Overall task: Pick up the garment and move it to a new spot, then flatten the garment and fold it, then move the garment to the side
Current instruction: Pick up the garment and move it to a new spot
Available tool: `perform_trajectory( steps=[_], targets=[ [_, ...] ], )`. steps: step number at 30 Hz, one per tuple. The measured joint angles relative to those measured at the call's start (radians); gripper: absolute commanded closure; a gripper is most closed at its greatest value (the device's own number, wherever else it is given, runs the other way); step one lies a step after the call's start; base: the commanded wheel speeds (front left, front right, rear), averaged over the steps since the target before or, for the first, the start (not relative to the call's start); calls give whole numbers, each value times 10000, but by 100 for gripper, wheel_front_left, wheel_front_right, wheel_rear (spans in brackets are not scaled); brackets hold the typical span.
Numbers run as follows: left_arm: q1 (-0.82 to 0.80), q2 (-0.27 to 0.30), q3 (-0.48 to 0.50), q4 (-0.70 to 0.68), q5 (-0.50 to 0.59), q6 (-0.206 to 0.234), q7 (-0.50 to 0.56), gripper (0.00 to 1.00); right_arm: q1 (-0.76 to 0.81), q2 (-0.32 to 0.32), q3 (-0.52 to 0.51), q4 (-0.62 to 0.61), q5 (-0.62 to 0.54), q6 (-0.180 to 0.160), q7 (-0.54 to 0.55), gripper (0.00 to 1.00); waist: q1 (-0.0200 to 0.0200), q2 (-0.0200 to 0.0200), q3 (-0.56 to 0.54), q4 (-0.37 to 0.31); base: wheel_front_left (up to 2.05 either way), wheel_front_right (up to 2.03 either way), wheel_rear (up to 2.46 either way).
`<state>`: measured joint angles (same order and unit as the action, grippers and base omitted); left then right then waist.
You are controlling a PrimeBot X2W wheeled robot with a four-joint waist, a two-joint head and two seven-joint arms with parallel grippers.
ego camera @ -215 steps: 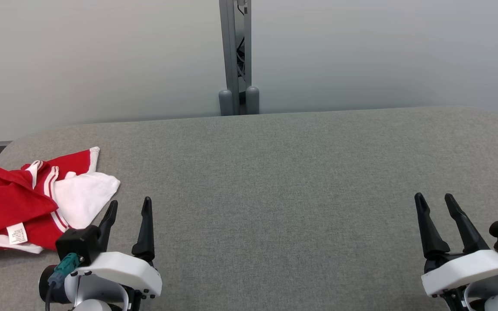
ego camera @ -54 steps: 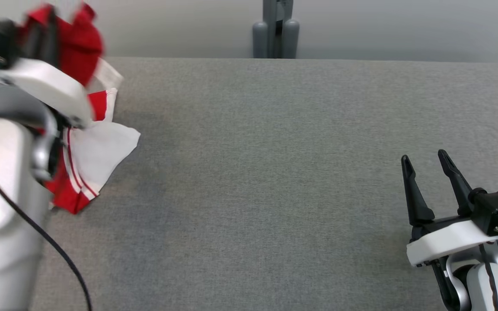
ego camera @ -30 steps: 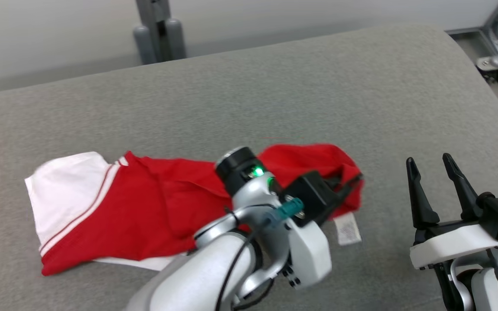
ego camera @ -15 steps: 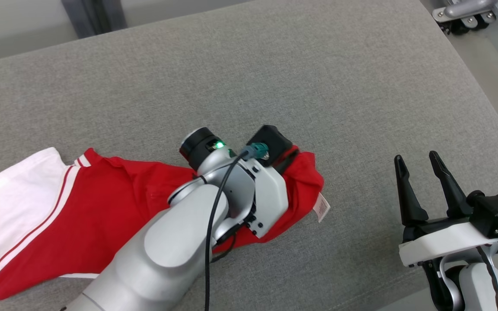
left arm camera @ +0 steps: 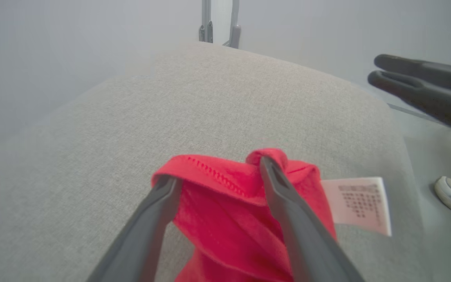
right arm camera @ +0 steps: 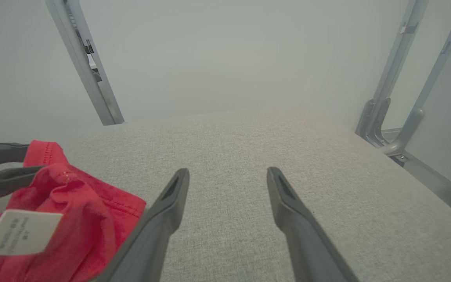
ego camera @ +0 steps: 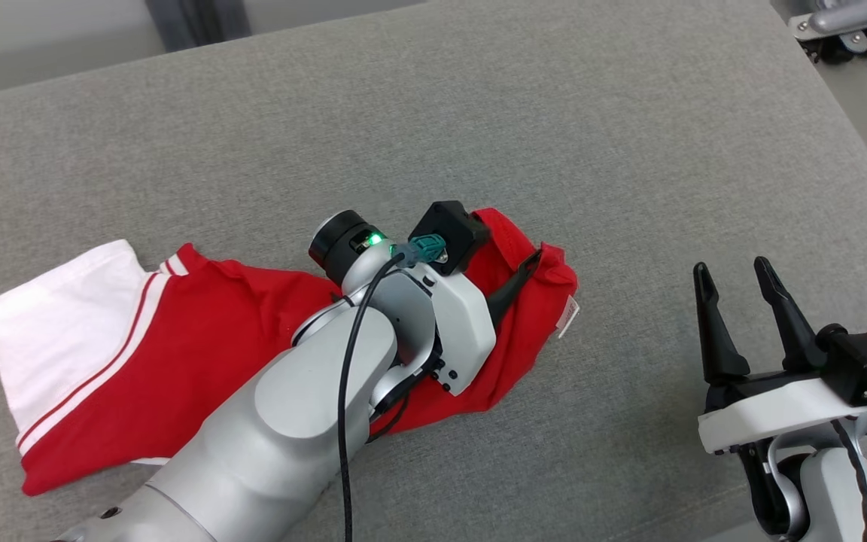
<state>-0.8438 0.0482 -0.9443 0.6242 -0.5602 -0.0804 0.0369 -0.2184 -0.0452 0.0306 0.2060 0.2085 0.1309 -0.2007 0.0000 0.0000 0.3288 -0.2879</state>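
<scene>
Red and white cloth garment (ego camera: 215, 339) lies mid-table, left arm nearer
Head view: its long axis runs left-right on the grey fabric-covered table (ego camera: 629, 150); left gripper (ego camera: 512, 245) over its right end, right gripper (ego camera: 730, 265) spread, empty, well apart. Left wrist view: fingers parted, cloth loose between. Right wrist view: garment left of the open fingers
</scene>
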Motion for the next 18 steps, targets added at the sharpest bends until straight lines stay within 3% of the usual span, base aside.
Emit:
perform_trajectory(
  steps=[6,14,18],
  targets=[
    [82,4,2,-284,-316,336,-627,0,-25,2,-194,-52,-261,0,111,0,0,0,-224,668,0,0,0],
    [513,545,-33,-523,-911,27,180,0,-11,6,-370,-211,-412,0,343,0,0,0,-506,1526,0,0,0],
    [863,867,255,-963,-1043,395,-67,0,66,4,-445,-261,-426,0,380,0,0,0,-693,1747,0,0,0]
  ],
)
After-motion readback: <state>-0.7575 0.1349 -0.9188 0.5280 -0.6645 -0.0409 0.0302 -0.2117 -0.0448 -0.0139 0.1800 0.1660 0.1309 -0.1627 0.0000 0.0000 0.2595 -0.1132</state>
